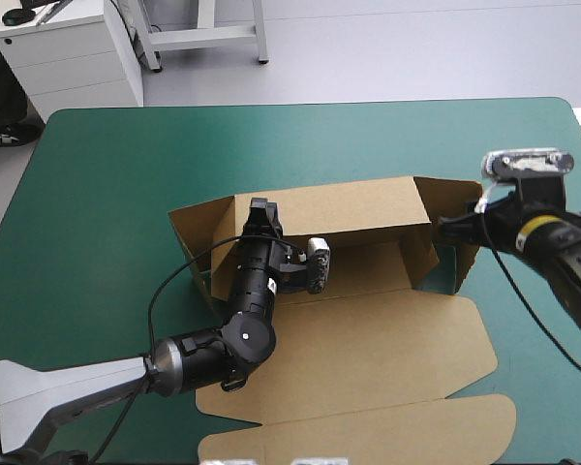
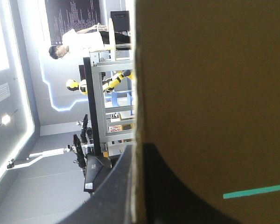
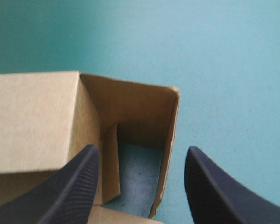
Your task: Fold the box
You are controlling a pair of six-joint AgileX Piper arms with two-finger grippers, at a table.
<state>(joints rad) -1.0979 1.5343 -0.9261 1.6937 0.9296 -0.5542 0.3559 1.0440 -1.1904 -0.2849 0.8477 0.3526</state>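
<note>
Left claw (image 1: 261, 206): clamped on the top edge of the far wall of the brown cut-board box (image 1: 368, 358), near that wall's left end. In its wrist view the board's edge runs between the two black fingers (image 2: 114, 191), one on each side, all but meeting. Right claw (image 3: 141, 151): open and holding nothing, fingers well apart. The box's upright right end wall stands between them and just ahead; whether it touches either finger cannot be told. Inside that corner a short inner flap stands beside the end wall, with a patch of teal-green cover showing between the two. The box sits near the middle of the teal-green covered surface (image 1: 97, 174). Its long far wall is raised, the left end wall is raised, and the right end panel angles outward from the far wall's corner. The base is flat. The lid panel, with its rounded tuck flap, lies flat toward the near edge of the surface, its left part under the left arm (image 1: 213, 354).
</note>
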